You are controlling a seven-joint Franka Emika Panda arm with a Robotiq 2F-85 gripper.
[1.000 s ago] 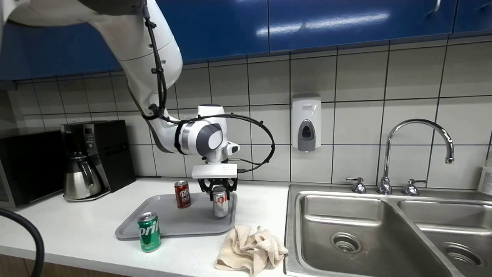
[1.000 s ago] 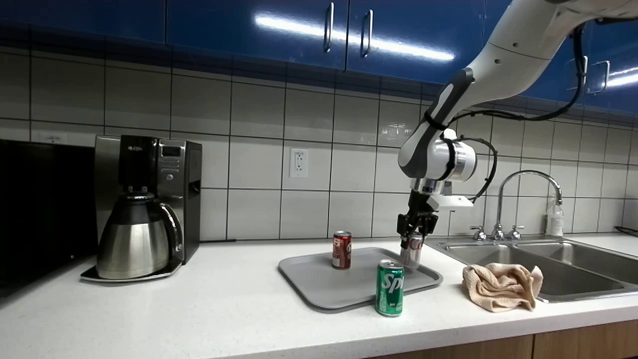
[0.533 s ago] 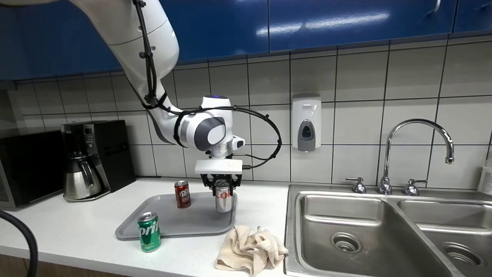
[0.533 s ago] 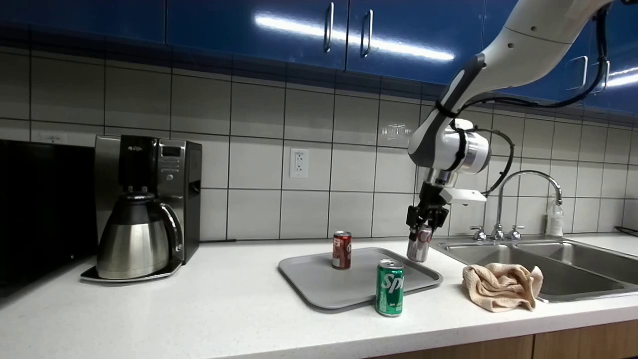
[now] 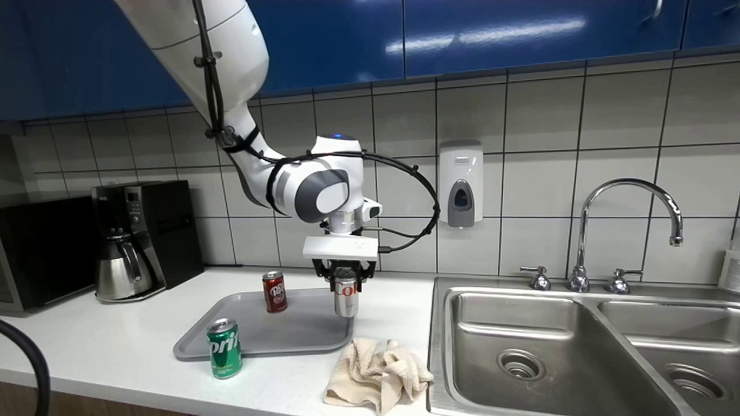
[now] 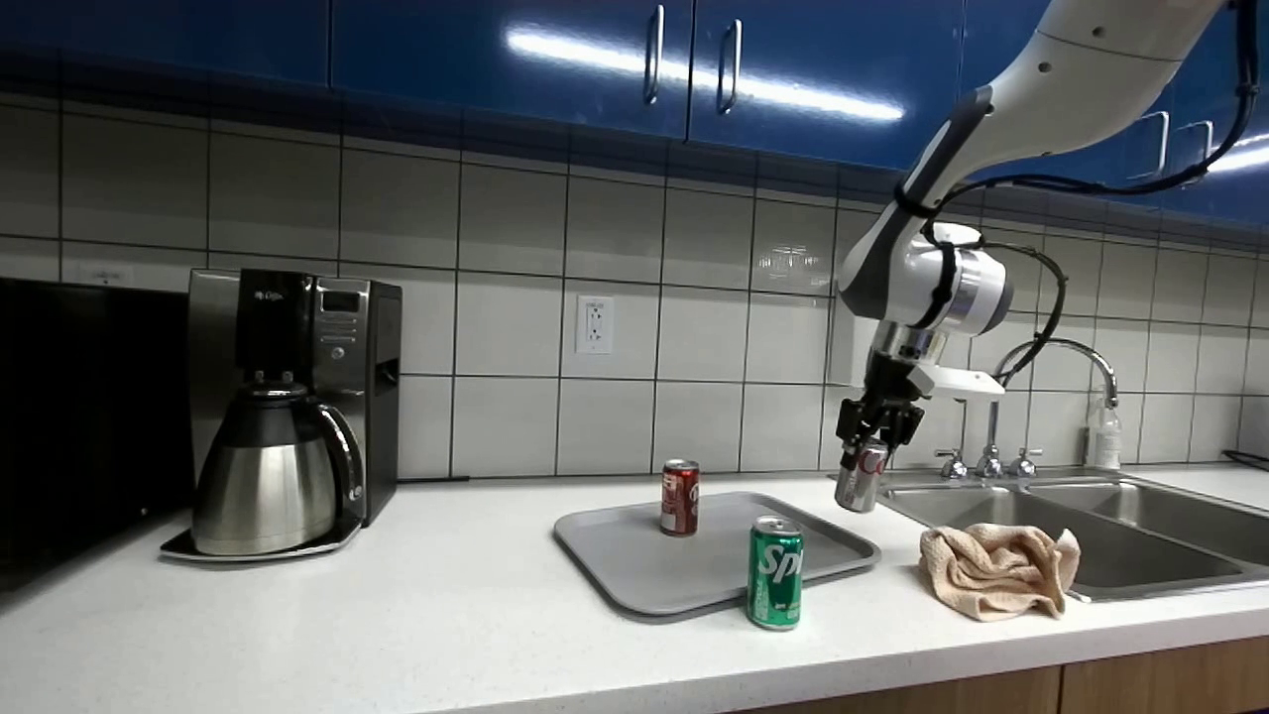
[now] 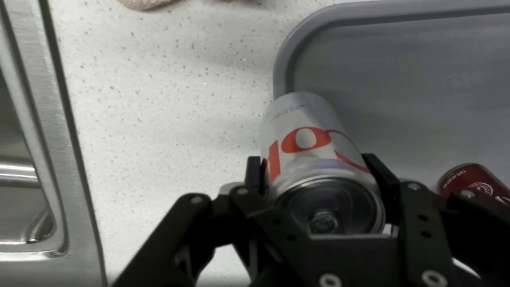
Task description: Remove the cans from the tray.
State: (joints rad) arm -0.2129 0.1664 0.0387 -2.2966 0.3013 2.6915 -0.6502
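Carried rightward over the last second, the silver Coke can (image 5: 346, 300) is held above the right rim of the grey tray (image 5: 277, 332) in an exterior view. In an exterior view the can's upper part is clamped by the gripper (image 6: 869, 453), long axis tilted, base leftward. In the wrist view the rim is partly hidden by its base; more rightward travel, onto the counter (image 7: 171, 119), seems needed before lowering.

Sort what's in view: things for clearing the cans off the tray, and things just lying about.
For the job:
silver-white can, held by the gripper
dark red can, on the tray
green can, off the tray

Just there:
beige cloth
steel coffee pot
soap dispenser
sink
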